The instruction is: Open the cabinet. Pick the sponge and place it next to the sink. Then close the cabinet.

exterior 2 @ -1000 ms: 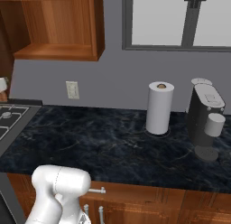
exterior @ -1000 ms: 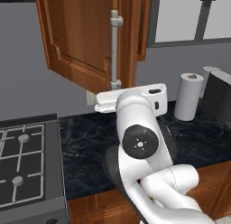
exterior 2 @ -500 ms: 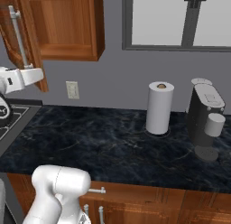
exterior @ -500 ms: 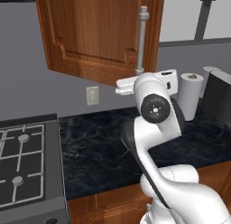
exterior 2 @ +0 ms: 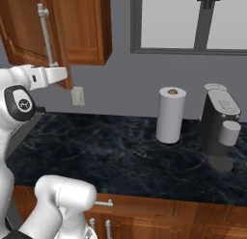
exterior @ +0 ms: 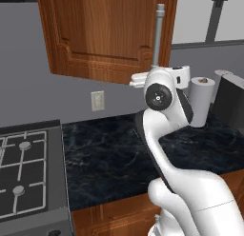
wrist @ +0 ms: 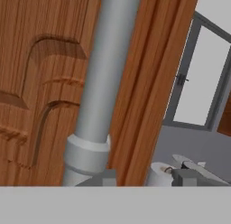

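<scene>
"One thing first: what are you holding?"

"Nothing; my gripper (exterior: pixel 154 72) is open, pressed against the door by the low end of the handle (wrist: pixel 106 74), the long silver bar. It stands right in front of my hand camera, with the door (exterior: pixel 109 35) just behind it, touching at the mount."

"So which step is this?"

"Closing the cabinet (exterior 2: pixel 82 26), I'd say. It hangs on the wall above the counter (exterior 2: pixel 106 146), and its door stands swung partway out from the box. Next I should push along the door's arc until the cabinet is shut, then move away from the bar. I'd guess the sponge is already out and beside the sink (only the closing is left, as far as I can judge)."

"And the count?"

"Working outward from my hand: one handle, one door, one cabinet. Below, one stove (exterior: pixel 24 173) at the counter's end and one outlet (exterior: pixel 97 100) on the wall. Farther along, one paper towel roll (exterior 2: pixel 170 115) standing upright, one coffee machine (exterior 2: pixel 219 127) just beside it, and one window (exterior 2: pixel 193 19) behind them."
</scene>
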Robot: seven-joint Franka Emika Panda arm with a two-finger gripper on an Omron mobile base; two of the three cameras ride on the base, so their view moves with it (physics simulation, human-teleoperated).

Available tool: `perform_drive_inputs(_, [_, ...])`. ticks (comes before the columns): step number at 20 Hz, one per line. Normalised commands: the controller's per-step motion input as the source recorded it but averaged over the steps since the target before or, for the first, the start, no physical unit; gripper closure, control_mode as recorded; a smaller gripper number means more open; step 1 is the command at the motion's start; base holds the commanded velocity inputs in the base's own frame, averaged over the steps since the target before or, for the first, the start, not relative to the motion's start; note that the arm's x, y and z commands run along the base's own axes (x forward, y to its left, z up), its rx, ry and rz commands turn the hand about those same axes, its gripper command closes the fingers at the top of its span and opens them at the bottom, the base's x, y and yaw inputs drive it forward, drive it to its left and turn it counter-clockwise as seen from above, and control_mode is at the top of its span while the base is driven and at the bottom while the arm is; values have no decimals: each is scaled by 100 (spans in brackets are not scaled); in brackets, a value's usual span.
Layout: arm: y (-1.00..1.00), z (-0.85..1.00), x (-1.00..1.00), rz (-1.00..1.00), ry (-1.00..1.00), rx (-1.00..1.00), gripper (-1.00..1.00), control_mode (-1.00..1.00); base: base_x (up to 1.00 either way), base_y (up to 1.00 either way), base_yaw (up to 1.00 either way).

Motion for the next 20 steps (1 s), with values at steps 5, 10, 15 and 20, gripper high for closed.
perform_drive_inputs(5, [0,0,66,-5,0,0,-100,-100,0,0,0])
perform_drive_inputs(10, [0,0,75,-3,0,0,-100,-100,0,0,0])
perform_drive_inputs(15, [0,0,68,0,0,0,-100,-100,0,0,0])
perform_drive_inputs(20, [1,0,37,0,-2,0,-100,-100,0,0,0])
